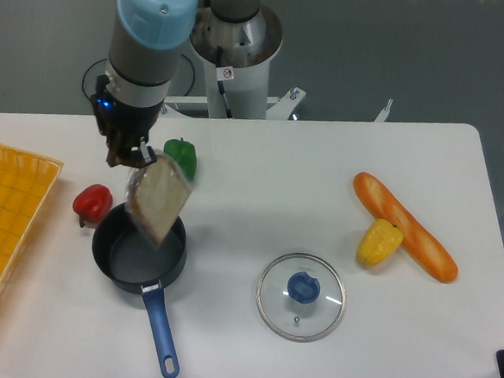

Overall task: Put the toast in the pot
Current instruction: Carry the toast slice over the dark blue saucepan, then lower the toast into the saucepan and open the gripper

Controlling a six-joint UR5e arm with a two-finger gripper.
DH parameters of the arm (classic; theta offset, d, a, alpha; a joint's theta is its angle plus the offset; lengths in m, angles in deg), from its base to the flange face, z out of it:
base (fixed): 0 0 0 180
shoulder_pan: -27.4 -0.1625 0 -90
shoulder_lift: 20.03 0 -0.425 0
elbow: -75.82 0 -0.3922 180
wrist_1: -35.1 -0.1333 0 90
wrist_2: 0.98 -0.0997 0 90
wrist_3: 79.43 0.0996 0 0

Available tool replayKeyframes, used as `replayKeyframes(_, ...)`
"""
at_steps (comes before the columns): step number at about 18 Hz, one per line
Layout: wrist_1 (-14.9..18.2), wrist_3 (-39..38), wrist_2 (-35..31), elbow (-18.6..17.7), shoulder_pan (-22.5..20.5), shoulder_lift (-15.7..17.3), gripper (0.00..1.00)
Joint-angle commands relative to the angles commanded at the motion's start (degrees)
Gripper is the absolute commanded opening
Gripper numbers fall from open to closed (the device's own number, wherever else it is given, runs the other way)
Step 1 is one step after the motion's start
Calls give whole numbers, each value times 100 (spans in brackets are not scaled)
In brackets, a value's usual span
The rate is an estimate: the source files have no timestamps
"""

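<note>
The gripper [136, 156] is clamped on the top edge of the toast [158, 201], which hangs tilted over the pot [137, 256] near the desk's left edge. Transport is still under way; lowering and release remain.

Green pepper [181, 157], red pepper [92, 203], glass lid [301, 296], baguette [404, 226], corn [379, 243], orange basket [5, 228]

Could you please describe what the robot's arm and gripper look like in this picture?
The arm is built of thick cylindrical segments in grey metal, with a round light-blue cap on the nearest joint. Below it a darker wrist section shows a small blue light on one side. The two-finger gripper is small, dark and brownish at the tip. The arm's silver base column carries a small round red-and-white sticker, and a black cable loops behind it.
</note>
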Motion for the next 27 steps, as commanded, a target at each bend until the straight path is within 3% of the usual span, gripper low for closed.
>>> replayKeyframes(11, -501, -563, -9, -9, 343, -246, 0)
replayKeyframes(21, -510, -519, -17, -53, 361, -290, 0)
replayKeyframes(24, -676, -405, -26, -88, 396, -299, 19)
replayKeyframes(26, -835, -414, -26, -123, 396, -316, 40)
replayKeyframes(27, -853, -414, -26, -123, 396, -334, 43)
